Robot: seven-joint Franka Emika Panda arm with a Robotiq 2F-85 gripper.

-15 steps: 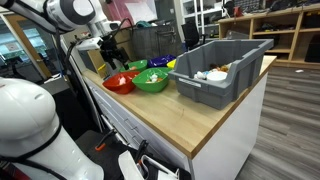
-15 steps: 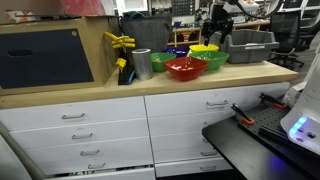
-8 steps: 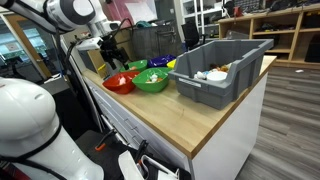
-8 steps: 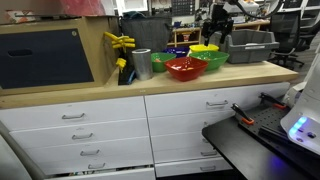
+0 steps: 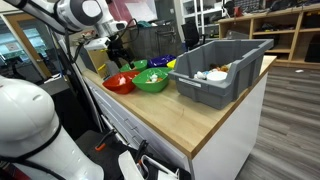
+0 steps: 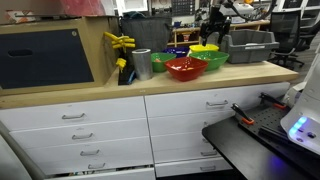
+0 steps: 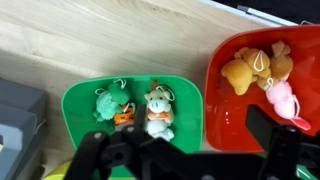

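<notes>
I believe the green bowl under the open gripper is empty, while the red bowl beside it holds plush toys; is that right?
Not quite: the wrist view shows several small plush toys in the green bowl. The gripper above is open, and the red bowl beside it does hold plush toys.

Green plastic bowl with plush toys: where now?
Wrist view, centre: green plastic bowl on the wooden counter, between the grey plastic bin at left and the red plastic bowl at right.

Bright, even indoor light; soft shadows; wrist view slightly blurred, low-res.
</notes>
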